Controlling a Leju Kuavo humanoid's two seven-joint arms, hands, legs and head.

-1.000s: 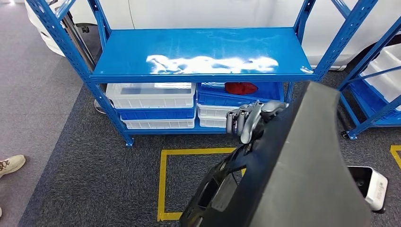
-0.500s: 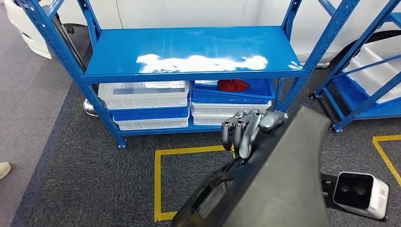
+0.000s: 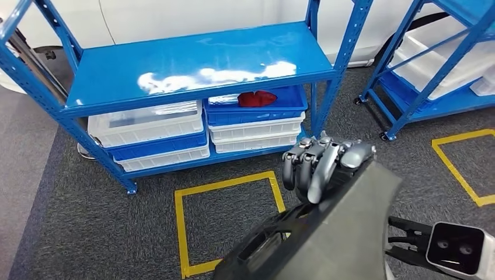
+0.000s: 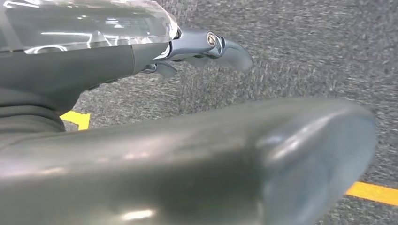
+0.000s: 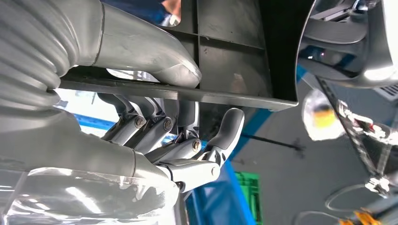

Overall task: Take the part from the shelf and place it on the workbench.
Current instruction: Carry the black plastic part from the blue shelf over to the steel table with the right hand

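The part (image 3: 338,233) is a large dark grey moulded panel, tilted up in front of me low in the head view. My right hand (image 3: 324,166) hooks its fingers over the panel's top edge. In the right wrist view that hand (image 5: 178,140) clamps a thin edge of the part (image 5: 234,51) between thumb and fingers. In the left wrist view my left hand (image 4: 202,47) is open and empty, fingers reaching over the carpet. The blue shelf (image 3: 192,64) stands ahead with a bare top board.
Under the shelf board sit white bins (image 3: 146,122) and blue bins, one holding a red item (image 3: 257,98). A second blue rack (image 3: 420,76) stands to the right. Yellow tape squares (image 3: 181,233) mark the grey carpet in front of the shelves.
The camera has swung right: the shelf has slid left and away in the picture and more of the second rack shows. My right hand keeps its hold on the part's top edge.
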